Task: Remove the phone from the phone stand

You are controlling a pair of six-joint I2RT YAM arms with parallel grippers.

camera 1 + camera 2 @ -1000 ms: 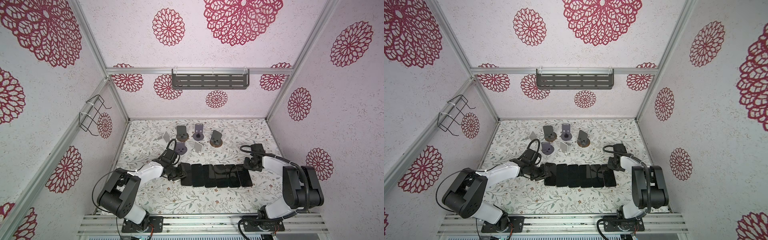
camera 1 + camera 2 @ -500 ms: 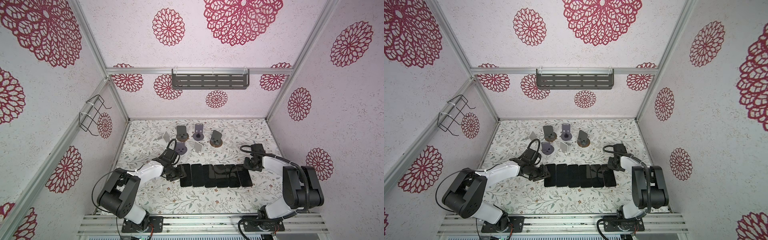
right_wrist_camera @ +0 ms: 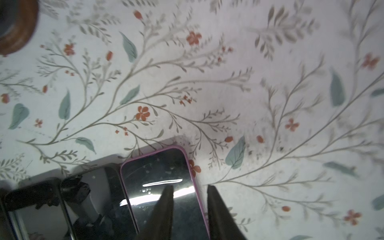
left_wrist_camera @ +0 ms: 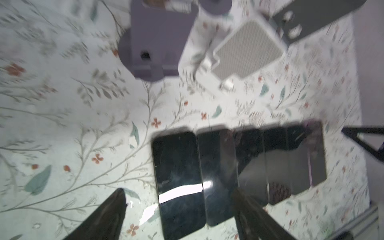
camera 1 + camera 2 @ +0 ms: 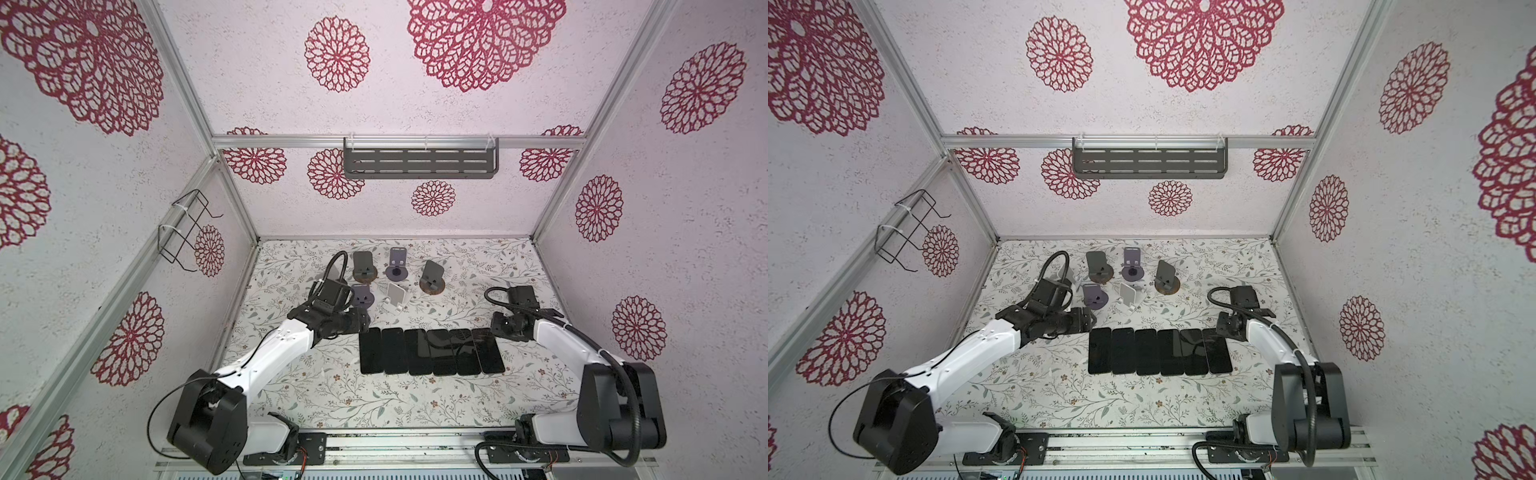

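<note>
Left tool hangs spread wide over the leftmost phone lying flat.

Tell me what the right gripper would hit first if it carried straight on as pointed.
Probably the pink-cased phone, last in the row: the right gripper has its jaws partly open astride its outer edge. Past that lies only floral tablecloth. Its height above the phone is unclear.
</note>
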